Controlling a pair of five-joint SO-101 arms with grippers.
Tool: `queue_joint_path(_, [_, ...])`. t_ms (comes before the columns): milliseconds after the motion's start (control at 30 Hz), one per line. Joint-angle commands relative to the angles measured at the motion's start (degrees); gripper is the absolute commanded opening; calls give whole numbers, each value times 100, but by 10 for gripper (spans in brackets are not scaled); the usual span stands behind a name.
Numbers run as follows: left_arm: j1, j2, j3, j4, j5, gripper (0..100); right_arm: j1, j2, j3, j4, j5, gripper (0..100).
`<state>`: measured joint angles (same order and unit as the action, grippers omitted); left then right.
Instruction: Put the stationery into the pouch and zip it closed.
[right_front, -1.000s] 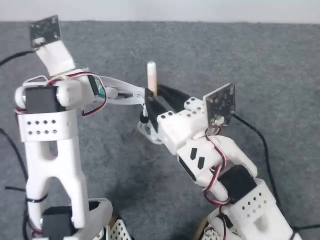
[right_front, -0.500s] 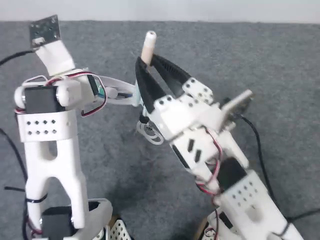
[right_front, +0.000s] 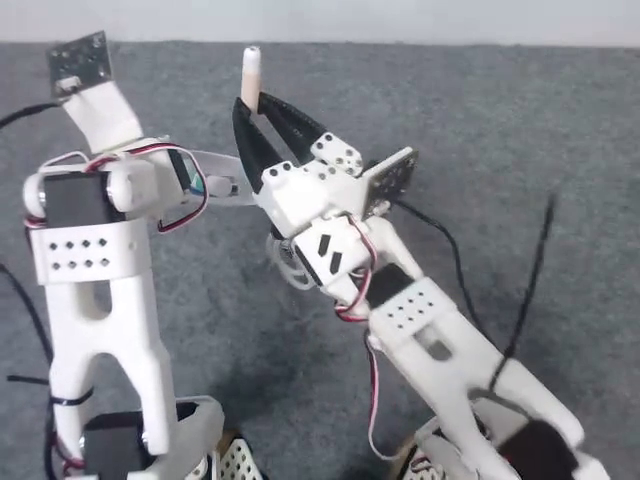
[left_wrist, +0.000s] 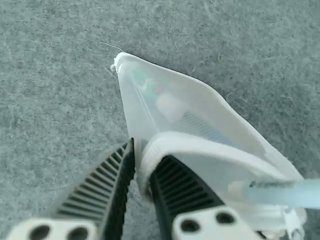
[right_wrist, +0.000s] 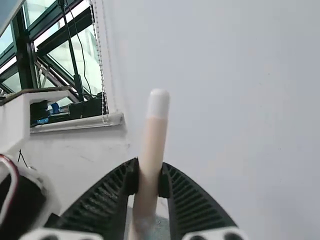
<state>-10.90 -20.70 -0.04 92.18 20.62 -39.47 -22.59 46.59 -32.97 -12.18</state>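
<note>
Right wrist view: the pen (right_wrist: 152, 142) stands almost straight up, tan with a white tip. The right gripper (right_wrist: 148, 172) squeezes it tight between its two black fingers (right_wrist: 117, 192), down near the pen's low end. Behind the pen is a white wall (right_wrist: 240, 75) and a window (right_wrist: 55, 55).

From the high view, the pen (right_front: 250, 75) is up in the air, above the far part of the grey mat (right_front: 500, 120). The right gripper (right_front: 252, 103) holds it there, and the right arm (right_front: 420, 330) leans across the middle of the table. The left arm (right_front: 90, 270) stands close by, and the pouch it holds goes in under the right gripper.

In the left wrist view, the pouch (left_wrist: 190, 117) is see-through and milky. The left gripper (left_wrist: 142, 155) pinches the rim of the pouch. One finger is outside the rim and the rim folds over the other one. Some small things show through the pouch wall, with bits of green and red, but they are too blurry to name. A pale blue bar (left_wrist: 280, 192) sits at the pouch's edge. The grey mat (left_wrist: 50, 75) is under the pouch. I cannot tell if the pouch touches it.
</note>
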Motion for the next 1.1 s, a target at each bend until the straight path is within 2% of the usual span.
queue_joint_path(0, [-35,-97,-198,-114,-70,11,-66,567,141,-813,-18,7])
queue_joint_path(100, [-35,-97,-189,-114,-70,11,-136,875,413,-1393,9,7])
queue_joint_path(333, [-35,-97,-189,-114,-70,11,-435,1033,1134,-2079,791,7])
queue_joint_path(700, [-35,-97,-189,-114,-79,11,-462,989,1415,-3125,853,7])
queue_joint_path(867, [-35,-88,-189,-114,-79,11,-752,778,2004,-4048,1829,7])
queue_joint_path(967, [-35,-88,-189,-114,-79,11,-1024,629,2497,-4127,2356,7])
queue_joint_path(1067, [-35,-88,-189,-114,-79,11,-1059,585,2804,-4040,2567,7])
